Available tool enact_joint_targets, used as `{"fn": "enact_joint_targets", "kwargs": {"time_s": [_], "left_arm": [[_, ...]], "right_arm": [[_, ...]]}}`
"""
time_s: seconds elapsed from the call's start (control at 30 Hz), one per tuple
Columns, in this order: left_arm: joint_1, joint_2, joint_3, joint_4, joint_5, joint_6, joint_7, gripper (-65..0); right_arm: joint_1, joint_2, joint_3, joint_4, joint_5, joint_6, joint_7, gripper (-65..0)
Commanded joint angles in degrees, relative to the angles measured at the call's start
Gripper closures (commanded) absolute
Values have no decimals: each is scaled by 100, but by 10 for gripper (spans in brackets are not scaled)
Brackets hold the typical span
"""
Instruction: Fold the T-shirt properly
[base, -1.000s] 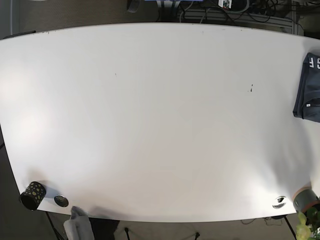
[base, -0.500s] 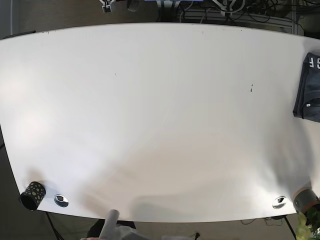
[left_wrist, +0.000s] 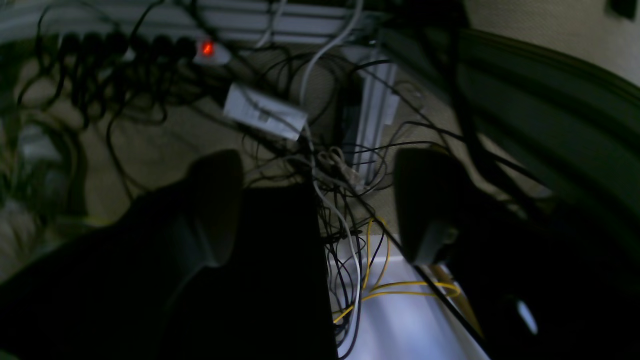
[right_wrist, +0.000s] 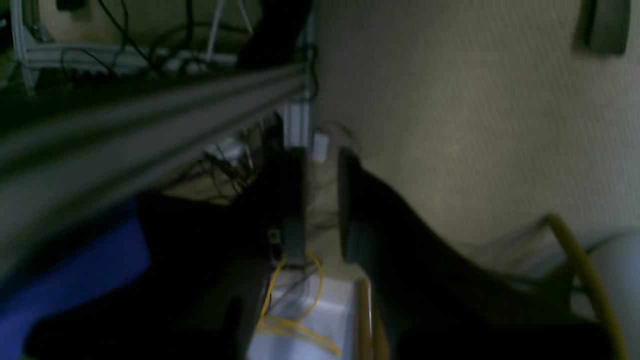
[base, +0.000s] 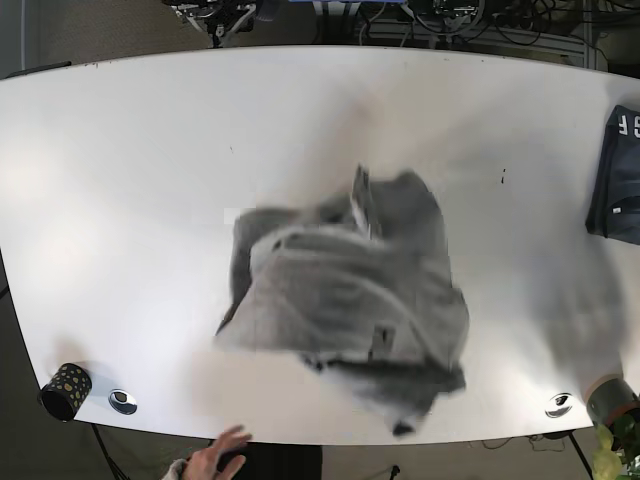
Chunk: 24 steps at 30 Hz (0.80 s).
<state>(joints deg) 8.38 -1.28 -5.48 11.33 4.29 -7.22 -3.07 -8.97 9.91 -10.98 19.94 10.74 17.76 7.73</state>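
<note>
Now grey T-shirt (base: 345, 300) crumpled mid-table, blurred; left pincer (left_wrist: 320, 200) wide, right pincer (right_wrist: 320, 200) parted.

1. Left end effector (left_wrist: 320, 205): two dark, rounded fingers (left_wrist: 215, 200), matte black, blunt-tipped; grey patch low on one finger's inner face.
2. Right end effector (right_wrist: 320, 200): two black fingers (right_wrist: 370, 220), tapered and smooth; detail lost in shadow and blur.
3. No screws or markings legible in either wrist view.
</note>
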Motion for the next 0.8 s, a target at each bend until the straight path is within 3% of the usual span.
{"fn": "enact_joint_targets", "kwargs": {"time_s": [0.0,0.23,0.47,0.77], "left_arm": [[19,-8,148,23,-29,32,-23,-401],[248,0,165,225,-38,23,-58,-311],[1426,0,183,2159,-38,23,-14,-282],[2946,-44,183,4418,-29,23,-5,-281]], "right_arm": [[-13,51,-5,14,11,22,67,-98],[-514,95,127,436,82,13,93,-95],[-1745,95,795,1869,11,13,58,-95],[-3221,103,1419,3962,73,57,-979,-95]]}}
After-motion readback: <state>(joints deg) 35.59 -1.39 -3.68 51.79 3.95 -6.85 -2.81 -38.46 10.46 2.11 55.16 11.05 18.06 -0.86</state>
